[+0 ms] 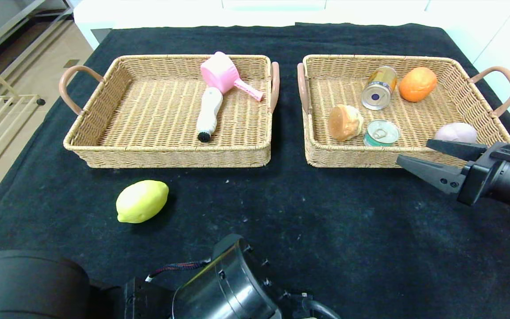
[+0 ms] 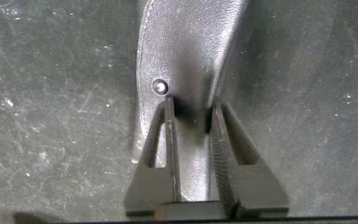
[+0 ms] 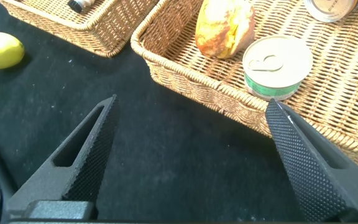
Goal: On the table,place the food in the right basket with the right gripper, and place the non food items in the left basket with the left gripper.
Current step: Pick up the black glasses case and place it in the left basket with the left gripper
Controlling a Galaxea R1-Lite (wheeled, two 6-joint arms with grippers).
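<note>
Black cloth tabletop [image 1: 308, 212] — your left claw [image 2: 194, 134] pinches the black snap pouch [image 2: 188, 56] lying flat at the near edge, so lift straight up — right claw [image 1: 419, 157] hangs spread.

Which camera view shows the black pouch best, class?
The left wrist view: the black pouch fills it, snap button visible, pinched between the left gripper's fingers. In the head view that arm hides it; the right wrist view shows none of it.
</note>
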